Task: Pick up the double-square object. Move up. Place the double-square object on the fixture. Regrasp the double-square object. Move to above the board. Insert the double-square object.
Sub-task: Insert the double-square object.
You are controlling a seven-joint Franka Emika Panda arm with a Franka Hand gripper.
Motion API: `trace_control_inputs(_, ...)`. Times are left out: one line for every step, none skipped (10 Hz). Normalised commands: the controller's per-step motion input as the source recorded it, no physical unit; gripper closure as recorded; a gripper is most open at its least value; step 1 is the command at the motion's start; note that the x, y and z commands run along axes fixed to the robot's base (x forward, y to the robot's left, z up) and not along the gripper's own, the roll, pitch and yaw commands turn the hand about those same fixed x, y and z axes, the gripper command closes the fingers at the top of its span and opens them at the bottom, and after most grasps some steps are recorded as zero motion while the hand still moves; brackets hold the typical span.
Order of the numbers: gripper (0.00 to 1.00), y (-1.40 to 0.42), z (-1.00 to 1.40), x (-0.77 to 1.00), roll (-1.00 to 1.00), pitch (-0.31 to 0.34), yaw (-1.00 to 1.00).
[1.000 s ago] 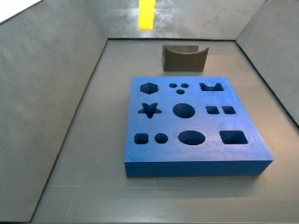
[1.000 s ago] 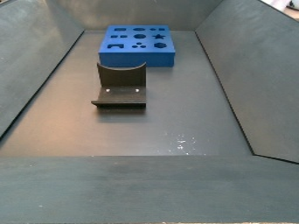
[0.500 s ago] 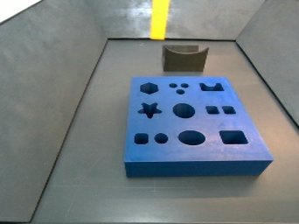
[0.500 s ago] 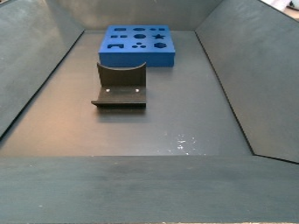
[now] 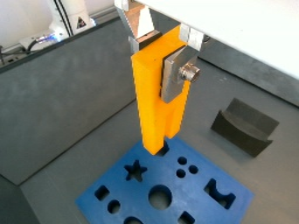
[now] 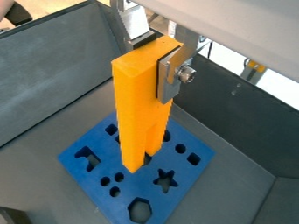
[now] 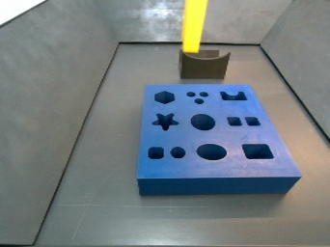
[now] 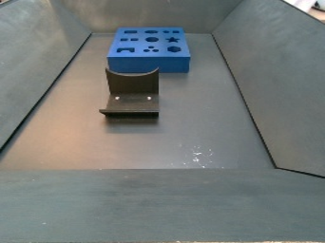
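My gripper (image 5: 156,57) is shut on the double-square object (image 5: 156,105), a slim orange-yellow block that hangs upright from the fingers. In both wrist views it hangs in the air above the blue board (image 5: 128,188), its lower end over the cut-out holes; the gripper (image 6: 156,59), the object (image 6: 140,114) and the board (image 6: 140,185) all show there. In a side view only the object (image 7: 195,24) shows, at the top edge above the fixture (image 7: 203,65), beyond the board (image 7: 180,138). The gripper is out of both side views.
The dark fixture (image 8: 131,90) stands on the grey floor near the board (image 8: 150,65) and also shows in a wrist view (image 5: 246,127). Sloped grey walls (image 7: 58,106) enclose the floor on all sides.
In the side view the orange-yellow object has moved to the right along the top edge and now reaches lower, just over the fixture. Board and fixture have not moved.
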Motion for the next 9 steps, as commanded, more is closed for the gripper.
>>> trace_control_inputs(1.00,0.00,0.00,0.63,0.09,0.090,0.00)
trace_control_inputs(1.00,0.00,-0.21,0.35,-0.03,0.000,0.01)
trace_control_inputs(1.00,0.00,-0.31,0.78,-0.20,-0.157,0.03)
trace_control_inputs(1.00,0.00,-0.35,0.94,-0.18,-0.164,0.00)
trace_control_inputs(1.00,0.00,-0.30,1.00,-0.14,-0.106,0.00)
trace_control_inputs(1.00,0.00,-0.25,1.00,-0.10,-0.076,0.00)
trace_control_inputs(1.00,0.00,-0.23,1.00,-0.08,-0.057,0.00)
trace_control_inputs(1.00,0.00,-0.23,1.00,-0.07,-0.054,0.00)
trace_control_inputs(1.00,0.00,-0.24,1.00,-0.07,-0.051,0.00)
